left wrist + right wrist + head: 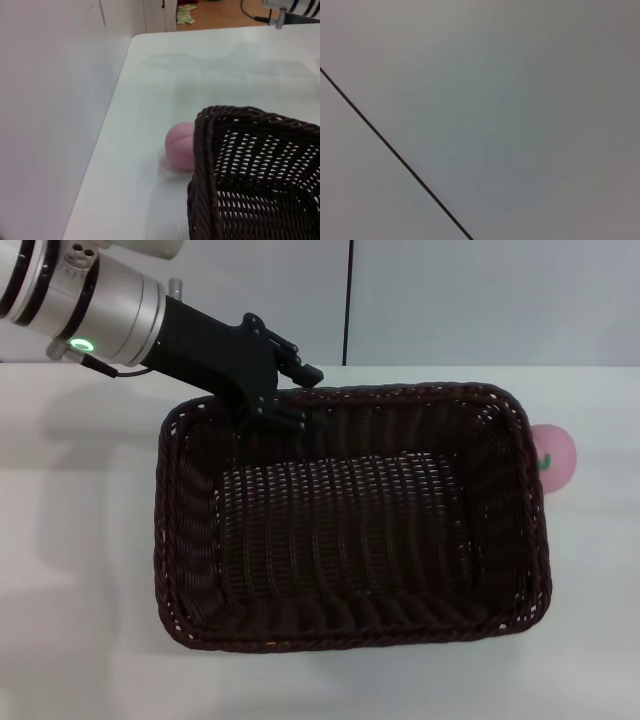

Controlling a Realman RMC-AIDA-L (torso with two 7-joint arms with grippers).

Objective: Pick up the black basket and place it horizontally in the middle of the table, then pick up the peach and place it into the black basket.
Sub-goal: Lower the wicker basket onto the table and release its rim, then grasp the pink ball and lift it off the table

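Observation:
The black basket (345,632) rests flat on the white table (80,540), its long side running left to right, near the middle. My left gripper (291,398) reaches in from the upper left. Its jaws straddle the basket's far rim near the far left corner and are opening. The pink peach (553,460) lies on the table just outside the basket's right end, touching or almost touching its wall. In the left wrist view the peach (179,146) sits beside a basket corner (235,150). My right gripper is out of view.
A pale wall with a dark vertical seam (348,300) stands behind the table's far edge. The right wrist view shows only a plain wall with a dark line (395,152). Bare tabletop (225,65) lies around the basket.

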